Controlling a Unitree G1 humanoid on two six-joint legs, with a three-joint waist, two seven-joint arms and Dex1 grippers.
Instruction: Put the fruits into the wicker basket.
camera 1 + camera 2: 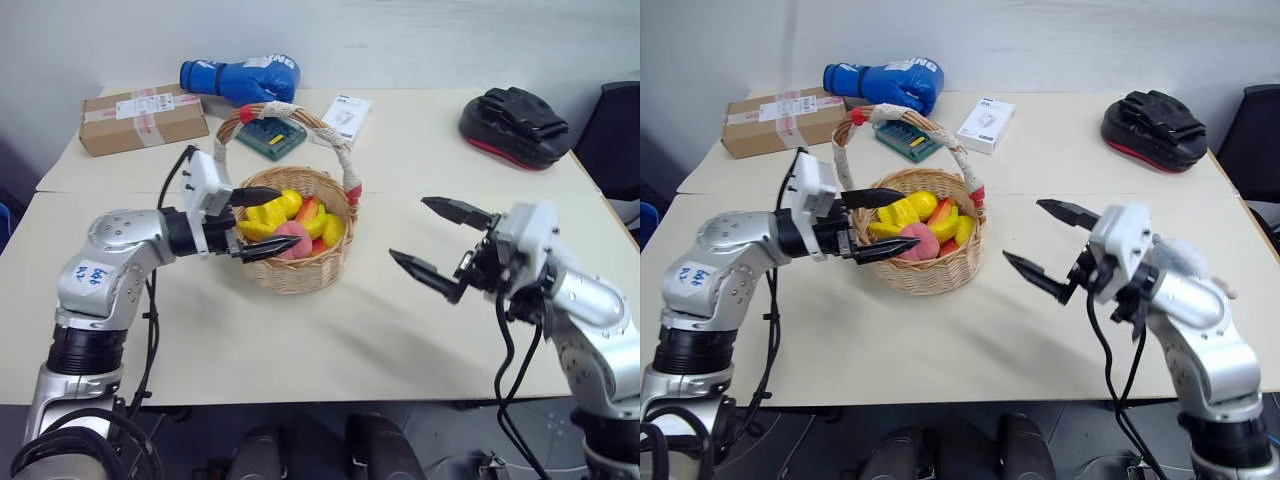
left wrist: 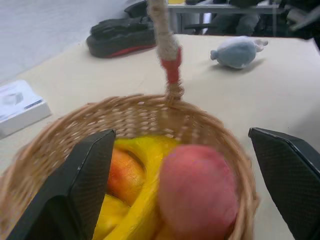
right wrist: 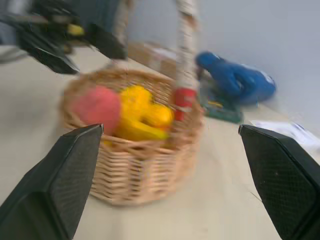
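Two grippers, both unladen. Right gripper [image 1: 437, 241]: fingers spread wide, nothing between them, hovering over bare table [image 1: 300, 350] to the right of the wicker basket [image 1: 300, 268], well apart from it.

Left gripper [image 1: 262, 222]: fingers also spread, empty, poised at the basket's left rim and reaching over its contents; the pink peach [image 1: 292, 240] sits just beyond the lower fingertip, lying free on the pile.

Wicker basket: round, tan, upright near table centre, arched handle [image 1: 290, 118] wrapped white with red ends. Contents: peach, yellow banana [image 1: 275, 210], further yellow and red-yellow fruits [image 1: 322, 225], heaped to rim level.

Farther back: cardboard box [image 1: 143, 118], blue boxing glove [image 1: 243, 78], green item [image 1: 270, 136], white booklet [image 1: 346, 116], black-and-red pad [image 1: 514, 125]. Grey-white plush toy [image 2: 239, 51] lies on the table well off from the basket.

Step in hand, as judged: release of the peach into the basket. No loose fruit is seen on the table, so the task appears near or at completion. Next move calls for drawing the left gripper back clear of rim and handle without tipping the basket.
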